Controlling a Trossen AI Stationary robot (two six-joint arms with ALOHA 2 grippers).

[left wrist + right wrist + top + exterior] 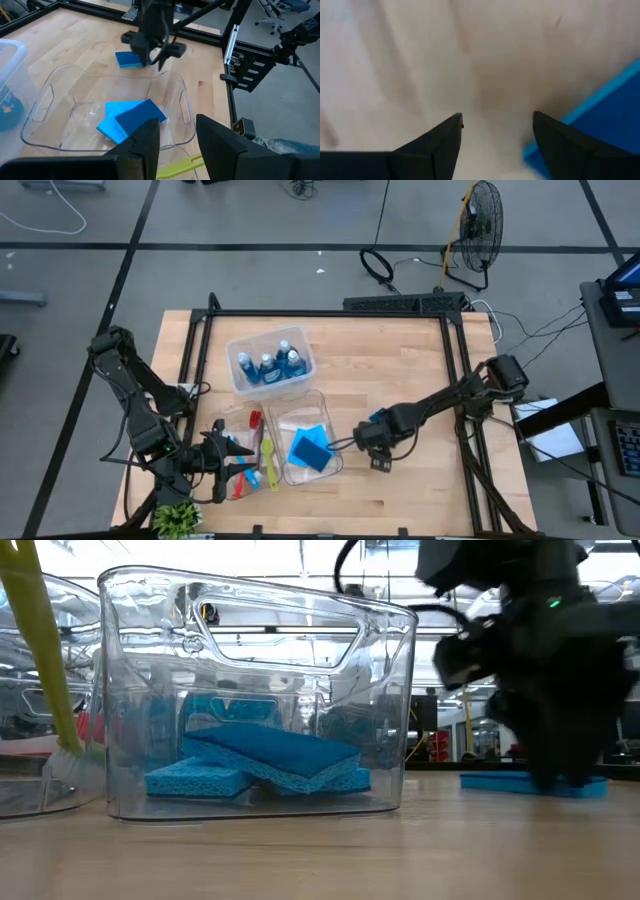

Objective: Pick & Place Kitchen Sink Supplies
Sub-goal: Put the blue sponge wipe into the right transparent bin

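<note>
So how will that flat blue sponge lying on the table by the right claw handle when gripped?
The flat blue rectangular sponge probably compresses and flexes; likely light. Lying flat on the wooden table, its thin edge may slide before the open right claw catches it.

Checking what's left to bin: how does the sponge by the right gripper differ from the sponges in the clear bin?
The loose sponge lies alone and flat on the bare table, outside the clear bin; the binned sponges sit inside it. The binned sponges overlap, the top one tilted; the loose sponge has nothing on it. The right gripper, fingers open, sits low beside the loose sponge; no gripper is at the binned sponges. All are flat, blue and rectangular.
</note>
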